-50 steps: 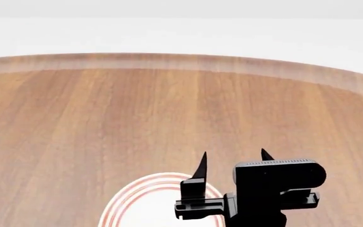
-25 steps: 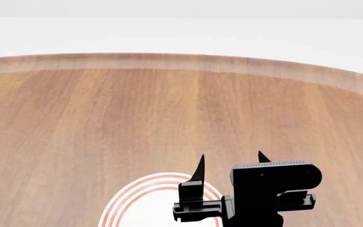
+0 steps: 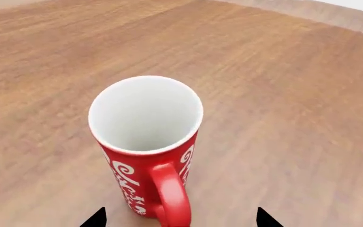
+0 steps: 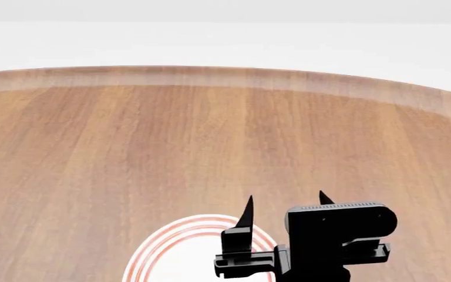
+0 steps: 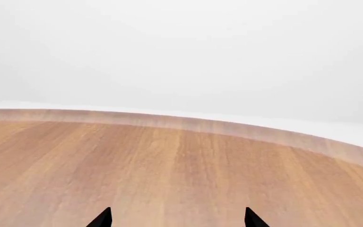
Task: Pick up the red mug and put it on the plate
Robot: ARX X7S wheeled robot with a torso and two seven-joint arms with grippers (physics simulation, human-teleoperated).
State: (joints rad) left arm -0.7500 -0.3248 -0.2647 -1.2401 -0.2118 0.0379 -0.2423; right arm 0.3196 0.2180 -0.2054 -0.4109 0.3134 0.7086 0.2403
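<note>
Wooden table (image 4: pixel 131 147) holds the plate (image 4: pixel 162 247), cut off below; red mug (image 3: pixel 147 142) upright; both jaws spread, empty.

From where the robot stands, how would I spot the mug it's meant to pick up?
Start with the big wooden table. In the left wrist view, one tall narrow red mug stands upright on it, between the left gripper's two dark fingertips. It has white swirls outside, a white inside and a red loop handle facing the camera; nothing else stands near it in that view.
</note>
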